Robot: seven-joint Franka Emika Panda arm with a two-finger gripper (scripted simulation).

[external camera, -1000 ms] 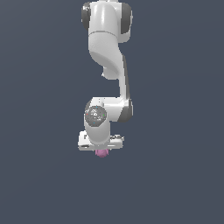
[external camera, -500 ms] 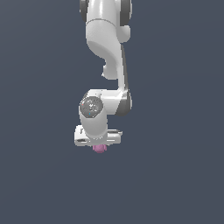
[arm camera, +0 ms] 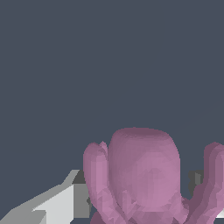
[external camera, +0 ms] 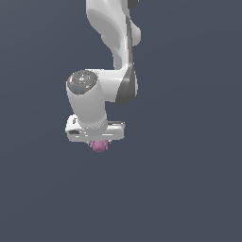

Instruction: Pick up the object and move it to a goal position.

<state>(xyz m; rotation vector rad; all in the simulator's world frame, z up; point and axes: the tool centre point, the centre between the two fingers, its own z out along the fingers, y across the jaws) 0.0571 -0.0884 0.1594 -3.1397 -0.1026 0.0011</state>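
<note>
The object (external camera: 99, 146) is a small pink-purple rounded lump. In the exterior view it pokes out just below the white hand of my gripper (external camera: 98, 143). The fingers themselves are hidden behind the hand there. In the wrist view the object (arm camera: 144, 170) fills the space between the fingers, with lobes sticking out on both sides. One light grey finger (arm camera: 59, 203) shows beside it and a dark sliver of the other finger (arm camera: 197, 179) shows on the far side. The gripper is shut on the object and holds it off any surface.
Only a flat dark grey-blue background shows around the arm (external camera: 116, 42) in both views. No other objects, edges, containers or goal marker are visible.
The arm has carried the object up and toward the exterior view's left. The grip on the object is unchanged.
</note>
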